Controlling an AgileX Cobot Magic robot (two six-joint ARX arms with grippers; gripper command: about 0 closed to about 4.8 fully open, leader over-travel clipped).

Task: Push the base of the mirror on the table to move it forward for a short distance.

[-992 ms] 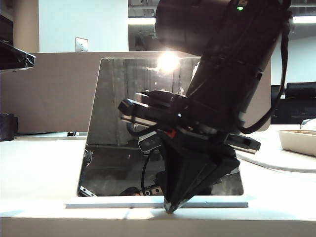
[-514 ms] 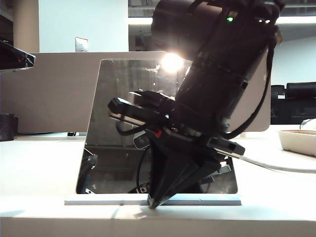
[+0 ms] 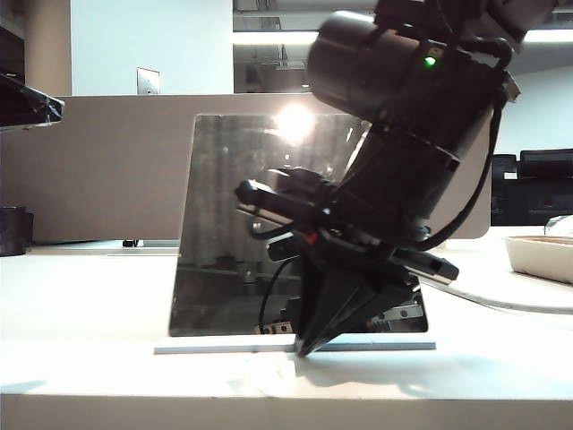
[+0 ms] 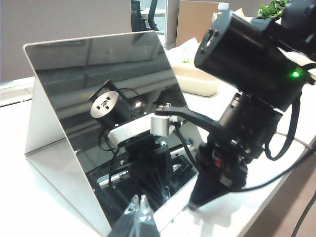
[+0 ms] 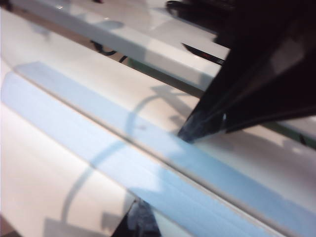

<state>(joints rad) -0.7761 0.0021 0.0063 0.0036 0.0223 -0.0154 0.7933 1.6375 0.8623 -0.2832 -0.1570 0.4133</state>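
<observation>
1. The right gripper (image 3: 304,348) is down on the table (image 3: 81,313), fingers pinched together to a single point, nothing held between them.
2. That closed tip sits right against the front edge of the base of the mirror (image 3: 215,346), roughly at the middle of the slab's length; the right wrist view shows the dark tip (image 5: 190,132) pressed onto the pale strip of the base (image 5: 98,123).
3. The mirror (image 3: 233,224) rises directly behind the jaws, leaning back, a bright light spot near its top edge, and the arm's reflection showing in its dark face.
4. From the left wrist view, the mirror (image 4: 98,98) stands on its white base (image 4: 64,182) with the right gripper's tip (image 4: 195,203) touching the base edge.
5. The left gripper (image 4: 139,211) is held up above the table, well away from the mirror and the right jaws; only its clear fingertips show, close together, and I cannot tell whether they are fully closed.
6. A cream tray (image 3: 542,255) sits well off beyond the right arm.
</observation>
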